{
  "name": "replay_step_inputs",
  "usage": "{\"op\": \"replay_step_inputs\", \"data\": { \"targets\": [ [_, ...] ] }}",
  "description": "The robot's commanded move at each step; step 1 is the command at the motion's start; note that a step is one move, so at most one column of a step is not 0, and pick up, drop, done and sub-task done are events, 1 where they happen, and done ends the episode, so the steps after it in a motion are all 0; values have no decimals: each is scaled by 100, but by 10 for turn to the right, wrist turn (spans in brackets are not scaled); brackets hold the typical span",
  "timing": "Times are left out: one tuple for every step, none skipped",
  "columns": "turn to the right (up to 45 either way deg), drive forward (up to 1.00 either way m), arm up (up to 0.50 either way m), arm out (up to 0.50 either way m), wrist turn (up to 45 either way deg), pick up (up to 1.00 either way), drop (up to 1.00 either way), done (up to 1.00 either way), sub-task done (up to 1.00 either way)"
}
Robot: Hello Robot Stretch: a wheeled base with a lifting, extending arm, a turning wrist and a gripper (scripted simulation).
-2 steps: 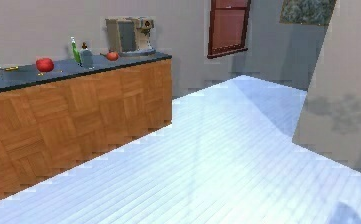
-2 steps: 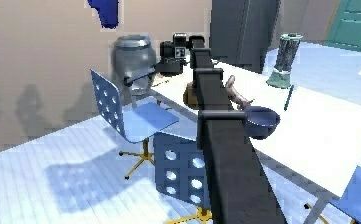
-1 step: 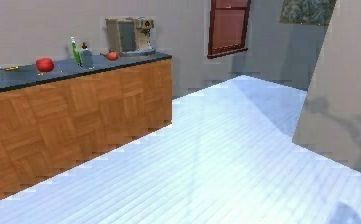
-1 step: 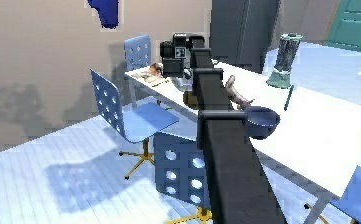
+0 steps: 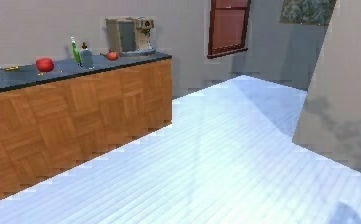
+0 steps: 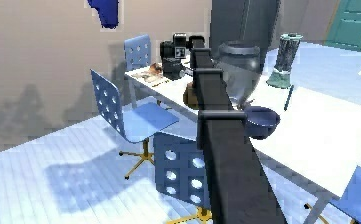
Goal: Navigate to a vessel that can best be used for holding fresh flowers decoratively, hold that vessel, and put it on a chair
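Note:
A wide grey vessel (image 6: pixel 238 63) with a narrowed neck stands on the white table (image 6: pixel 310 132) in the arm side view. Farther right on the table stands a taller, slim grey-green vessel (image 6: pixel 286 52) on a foot. The dark arm (image 6: pixel 220 130) rises from the bottom edge, and the gripper (image 6: pixel 176 50) sits at its far end, left of the grey vessel, over the table's far part. Small things lie on the table behind the gripper, so I cannot tell whether it holds anything. Blue perforated chairs (image 6: pixel 118 108) stand around the table.
A dark blue bowl (image 6: pixel 260 122) sits on the table by the arm. One more blue chair (image 6: pixel 184 172) stands at the table's near side, another (image 6: pixel 137 50) at the far end. The forward view has a wooden counter (image 5: pixel 78 110) on the left, open pale floor (image 5: pixel 218 150), and a wall (image 5: pixel 343 90) on the right.

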Motion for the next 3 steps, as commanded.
{"op": "replay_step_inputs", "data": {
  "targets": [
    [0,0,0,0,60,0,0,0,0],
    [0,0,-30,0,0,0,0,0,0],
    [0,0,-50,0,0,0,0,0,0]
  ]
}}
